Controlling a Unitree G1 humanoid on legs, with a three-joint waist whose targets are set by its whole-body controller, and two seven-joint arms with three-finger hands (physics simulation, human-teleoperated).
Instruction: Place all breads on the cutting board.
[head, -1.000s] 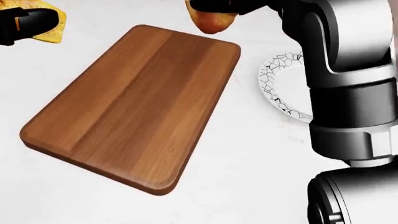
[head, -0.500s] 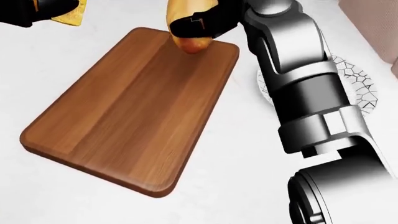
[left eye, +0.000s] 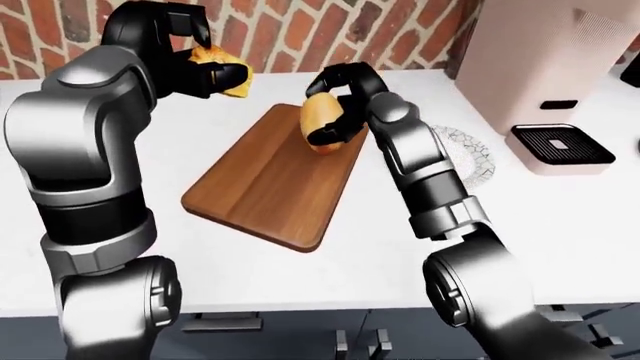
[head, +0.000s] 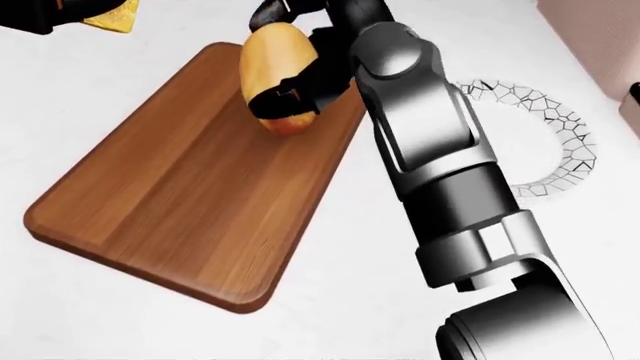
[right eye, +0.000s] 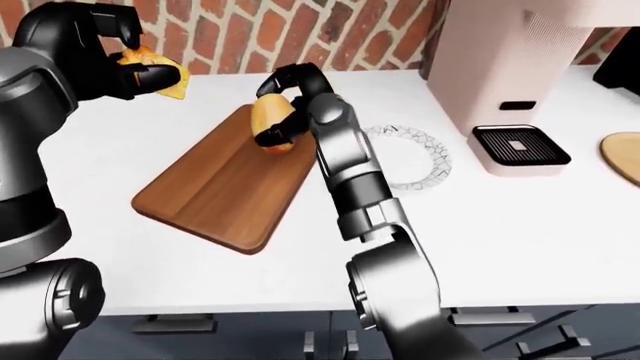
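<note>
A wooden cutting board (head: 190, 195) lies bare on the white counter. My right hand (head: 290, 79) is shut on an oval golden bread roll (head: 272, 64), held over the board's upper right corner. My left hand (left eye: 205, 71) is raised near the top left of the left-eye view, beyond the board's far edge, shut on a yellow slice of bread (left eye: 222, 60). In the head view only a corner of that slice (head: 115, 16) shows at the top left.
A white plate with a black crackle rim (head: 560, 146) sits right of the board, partly behind my right forearm. A pale appliance with a black drip tray (right eye: 520, 146) stands further right. A brick wall (left eye: 300, 30) backs the counter.
My right hand has carried the roll down and left, from beyond the board's top edge to over its upper right corner. The left hand with its slice slid up and to the right in the head view.
</note>
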